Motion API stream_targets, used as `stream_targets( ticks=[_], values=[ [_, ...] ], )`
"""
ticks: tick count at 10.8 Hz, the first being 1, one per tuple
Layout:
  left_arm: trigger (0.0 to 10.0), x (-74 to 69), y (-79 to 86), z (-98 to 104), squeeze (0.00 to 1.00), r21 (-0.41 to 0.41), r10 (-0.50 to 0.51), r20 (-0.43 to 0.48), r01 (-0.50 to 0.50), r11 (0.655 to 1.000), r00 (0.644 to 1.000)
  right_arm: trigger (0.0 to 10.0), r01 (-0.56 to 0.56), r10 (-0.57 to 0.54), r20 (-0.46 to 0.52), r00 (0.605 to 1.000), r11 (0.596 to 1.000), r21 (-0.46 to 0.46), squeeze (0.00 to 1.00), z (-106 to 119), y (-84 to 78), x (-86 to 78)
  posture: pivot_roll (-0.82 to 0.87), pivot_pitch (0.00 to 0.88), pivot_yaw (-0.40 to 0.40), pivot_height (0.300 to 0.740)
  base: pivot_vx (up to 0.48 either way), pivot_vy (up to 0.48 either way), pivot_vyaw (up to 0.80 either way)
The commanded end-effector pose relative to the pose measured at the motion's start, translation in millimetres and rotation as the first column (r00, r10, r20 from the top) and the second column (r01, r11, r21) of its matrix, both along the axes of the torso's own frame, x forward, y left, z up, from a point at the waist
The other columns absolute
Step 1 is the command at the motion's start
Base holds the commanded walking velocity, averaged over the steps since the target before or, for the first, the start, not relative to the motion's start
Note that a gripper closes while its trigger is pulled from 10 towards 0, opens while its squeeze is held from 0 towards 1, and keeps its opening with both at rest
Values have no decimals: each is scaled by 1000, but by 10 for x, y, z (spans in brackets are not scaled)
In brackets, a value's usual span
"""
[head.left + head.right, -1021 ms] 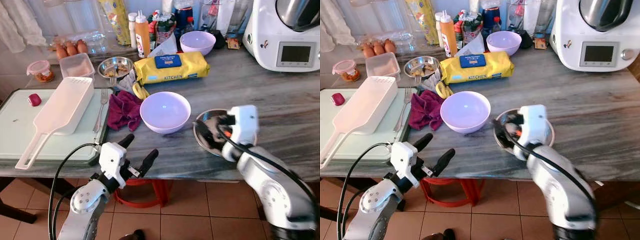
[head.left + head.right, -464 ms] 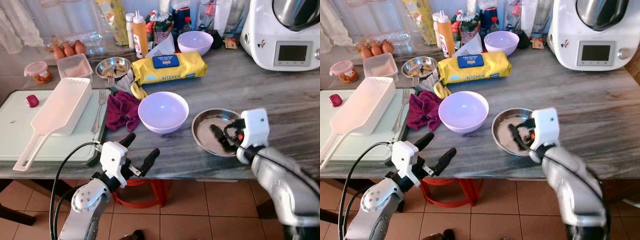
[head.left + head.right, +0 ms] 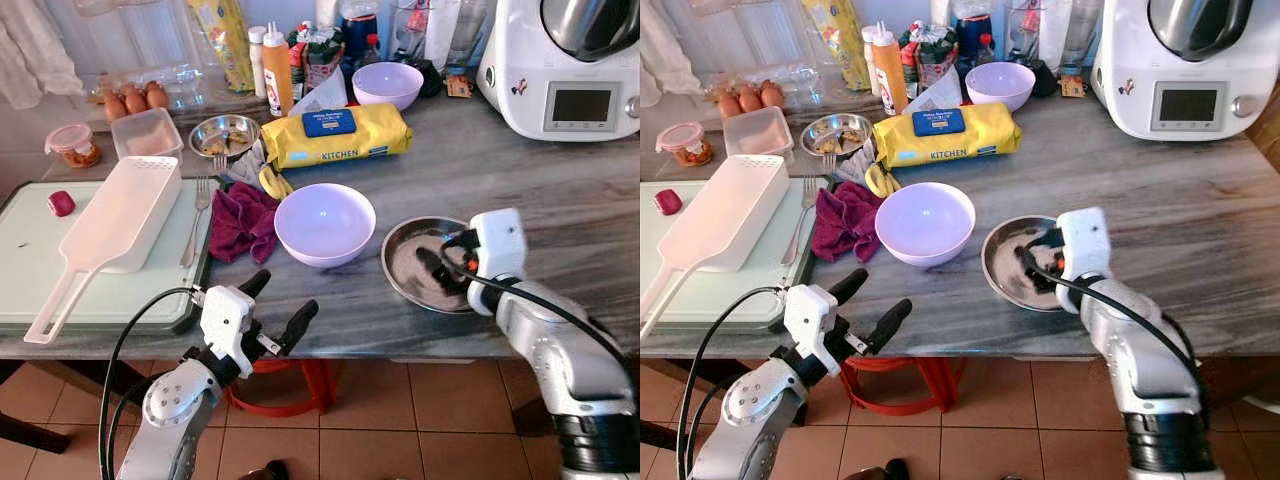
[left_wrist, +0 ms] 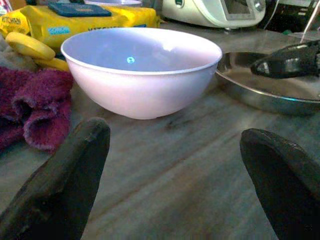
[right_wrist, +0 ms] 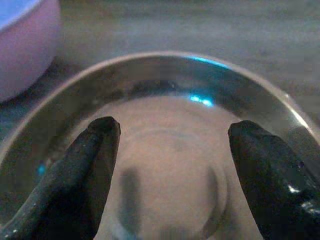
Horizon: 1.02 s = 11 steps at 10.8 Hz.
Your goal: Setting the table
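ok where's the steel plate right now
The steel plate sits on the counter's right side, just right of the lilac bowl, under the open right gripper.

I see a grey veined stone counter [image 3: 560, 190] running wall to wall, evenly lit. Terracotta floor tiles [image 3: 400, 440] below. A red stool [image 3: 300, 385] tucked under the edge. Pale curtain [image 3: 40, 50] hanging at far left.

At the back of my table [image 3: 560, 190] stands a white kitchen machine [image 3: 565, 65]. A yellow wipes pack [image 3: 338, 135] lies near the bottles [image 3: 272, 65]. Brown eggs [image 3: 132, 99] sit behind a clear plastic box [image 3: 150, 132]. A maroon cloth [image 3: 245, 221] lies crumpled beside a yellow lid [image 3: 276, 183].
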<state>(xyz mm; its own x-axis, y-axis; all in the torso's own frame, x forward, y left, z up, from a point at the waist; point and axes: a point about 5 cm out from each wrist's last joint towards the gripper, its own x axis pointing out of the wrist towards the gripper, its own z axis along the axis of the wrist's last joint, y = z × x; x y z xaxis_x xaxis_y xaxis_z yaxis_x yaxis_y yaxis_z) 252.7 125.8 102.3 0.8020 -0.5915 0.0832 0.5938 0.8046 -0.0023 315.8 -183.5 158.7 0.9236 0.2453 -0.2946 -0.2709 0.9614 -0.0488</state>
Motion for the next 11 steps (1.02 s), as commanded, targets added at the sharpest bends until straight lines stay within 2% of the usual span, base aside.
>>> stream_targets(
  ticks=[1,3,5,11],
  values=[
    [10000,-23,33,-24,0,19,4,-7,-4,1000,1000,10000,-29,29,0,1000,1000,6,0,7,52,29,-70,172,68,740,0,0,0],
    [10000,-26,38,-19,0,20,7,-3,-6,1000,1000,10000,-33,33,-7,999,999,24,0,-18,65,78,-67,174,66,740,0,0,0],
    [10000,-27,61,0,0,16,24,11,-24,1000,1000,10000,-65,68,-37,997,995,69,0,-65,146,34,-63,176,64,740,0,0,0],
    [10000,-75,39,28,0,15,-39,3,39,999,999,10000,-121,131,-80,988,985,120,0,-140,274,-5,-59,179,65,740,0,0,0]
  ],
)
